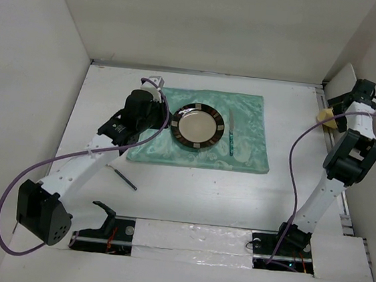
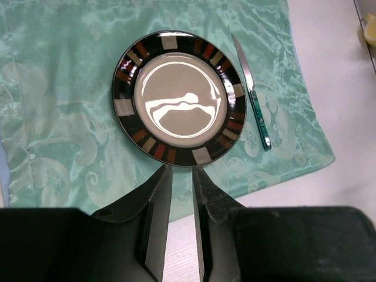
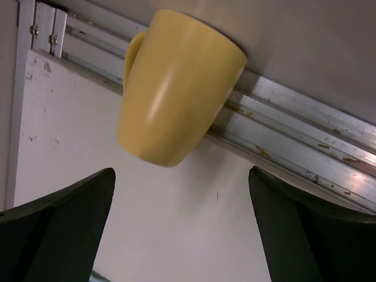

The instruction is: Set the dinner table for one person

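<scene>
The right arm's fingers (image 3: 64,223) are spread wide and hold nothing. A yellow mug (image 3: 176,88) sits straight ahead of them at twelve o'clock, clear of both, its handle turned toward ten o'clock. It seems to lie on its side against the metal rail (image 3: 294,123) at the two o'clock edge of the white bench (image 1: 236,193), so this arm is by far the nearer to it. The left arm's fingers (image 2: 157,223) are narrowly parted and empty, hovering at the near edge of the green placemat (image 2: 59,117), with the plate (image 2: 179,97) at their twelve o'clock and a knife (image 2: 252,97) at one.
</scene>
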You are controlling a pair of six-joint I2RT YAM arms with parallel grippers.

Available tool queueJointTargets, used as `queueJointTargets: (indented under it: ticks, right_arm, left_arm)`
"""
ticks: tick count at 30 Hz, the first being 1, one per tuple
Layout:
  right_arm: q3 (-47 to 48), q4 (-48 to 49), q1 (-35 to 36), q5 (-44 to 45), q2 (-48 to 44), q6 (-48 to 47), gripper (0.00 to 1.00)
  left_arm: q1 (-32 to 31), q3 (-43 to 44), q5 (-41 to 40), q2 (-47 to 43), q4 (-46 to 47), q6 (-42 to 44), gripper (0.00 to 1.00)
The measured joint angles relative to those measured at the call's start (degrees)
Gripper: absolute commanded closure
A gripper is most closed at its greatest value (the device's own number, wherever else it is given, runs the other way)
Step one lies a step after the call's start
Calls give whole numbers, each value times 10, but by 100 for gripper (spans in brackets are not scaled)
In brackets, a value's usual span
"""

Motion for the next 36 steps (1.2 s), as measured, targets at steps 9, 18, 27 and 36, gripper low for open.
queueJointTargets:
  ticks: [9,18,27,36]
  right_arm:
    - [47,-8,-6,-13,47,39,0]
    - [53,-18,-1,-10,56,115,0]
    - [116,-39,30,19,112,188,0]
    - [131,-54,51,46,129,247,0]
  left_arm:
    - [0,-17,19,29,1,-14,85]
    - [0,-17,23,41,0,-21,85]
    - [0,-14,20,44,-24,-20,86]
    - [0,15,12,56,-61,-14,86]
